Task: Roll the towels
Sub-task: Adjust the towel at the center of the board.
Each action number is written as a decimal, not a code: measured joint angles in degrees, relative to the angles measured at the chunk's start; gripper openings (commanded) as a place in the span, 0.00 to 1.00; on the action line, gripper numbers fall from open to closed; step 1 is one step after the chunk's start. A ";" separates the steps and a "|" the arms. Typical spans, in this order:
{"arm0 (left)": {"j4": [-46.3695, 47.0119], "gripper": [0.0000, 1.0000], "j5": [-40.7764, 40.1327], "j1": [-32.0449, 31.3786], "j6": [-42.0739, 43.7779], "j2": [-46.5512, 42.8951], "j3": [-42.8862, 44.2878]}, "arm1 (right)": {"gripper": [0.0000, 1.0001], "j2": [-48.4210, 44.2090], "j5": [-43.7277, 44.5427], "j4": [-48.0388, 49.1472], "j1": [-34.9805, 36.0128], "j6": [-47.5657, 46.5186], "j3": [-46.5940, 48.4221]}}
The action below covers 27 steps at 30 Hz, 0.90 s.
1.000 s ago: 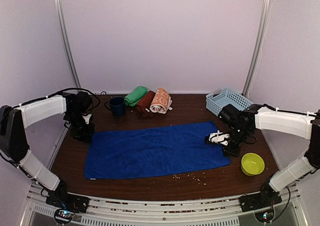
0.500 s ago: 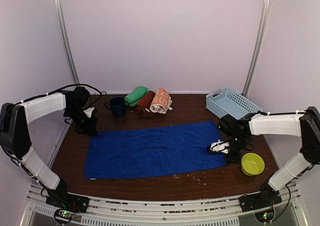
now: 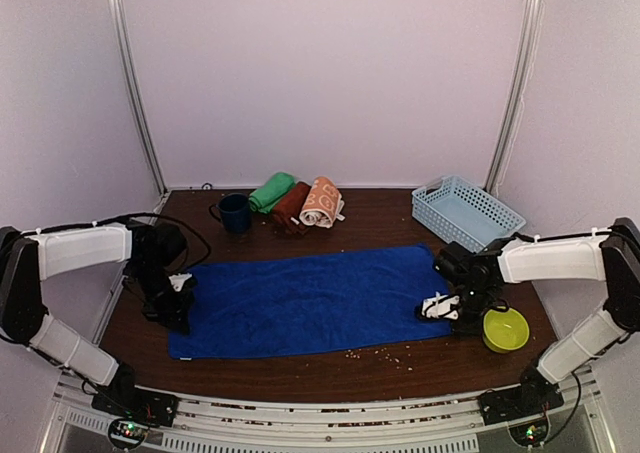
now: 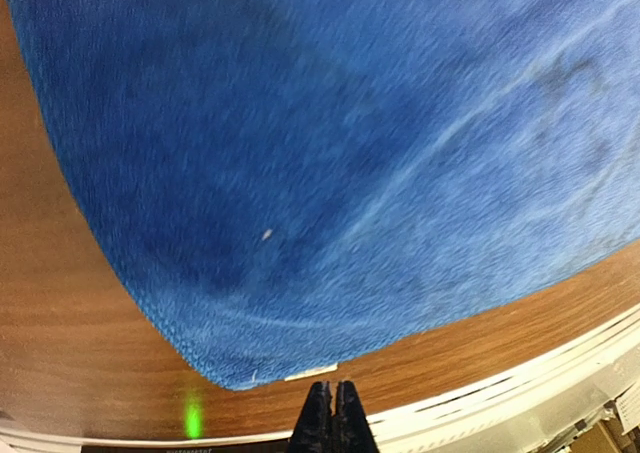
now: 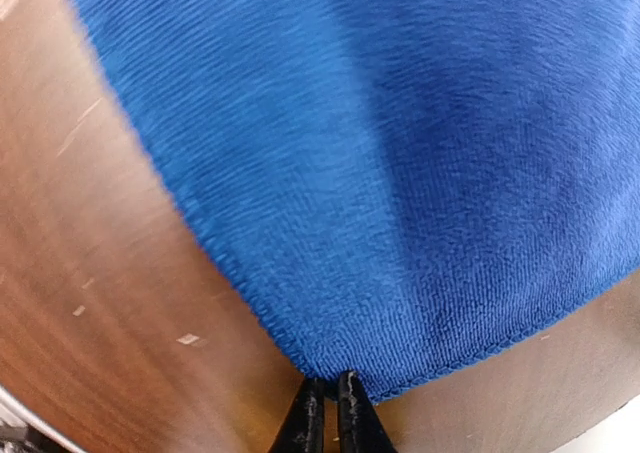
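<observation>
Top external view: we see the royal blue towel (image 3: 310,298) spread flat across the middle of the table (image 3: 380,225), not yet rolled. The green towel (image 3: 272,191), maroon towel (image 3: 290,209) and orange bunny-print towel (image 3: 322,202) lie rolled side by side at the far edge, just right of the navy mug (image 3: 236,213). The left gripper (image 3: 180,311) sits at the blue towel's left end, towards its near corner. The right gripper (image 3: 440,310) is at the right end, close to the yellow-green bowl (image 3: 505,329). We judge that a wide sweep of the right arm could knock that bowl. The crumbs (image 3: 378,353) scattered on the near side of the towel could get rolled in if the cloth drags over them

Left wrist view: the fingers are pressed together with nothing between them, just short of the towel's corner and beside a small white label (image 4: 310,372). Closed off the cloth like this, we think this end would lag if the other end starts moving, and the roll would go crooked

Right wrist view: the fingers are drawn almost together right at the hem, and we cannot tell whether any cloth is caught. If only the edge stitching is nipped, we expect it to slip free and the roll to loosen or skew
</observation>
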 measured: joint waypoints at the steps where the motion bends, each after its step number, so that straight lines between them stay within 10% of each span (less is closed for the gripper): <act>1: -0.20 0.00 -0.26 -0.15 -0.15 -0.20 -0.28 | 0.08 -0.90 -0.11 -0.50 0.57 -0.68 -0.70; 14: -1.09 0.00 -5.42 -1.40 -3.69 0.94 -4.37 | 0.14 -9.60 -5.64 -13.97 6.84 -7.21 1.03; 27: -1.22 0.00 -11.17 -1.75 -8.87 6.64 -5.29 | 0.14 -3.37 -9.44 -8.20 -8.26 -8.00 9.97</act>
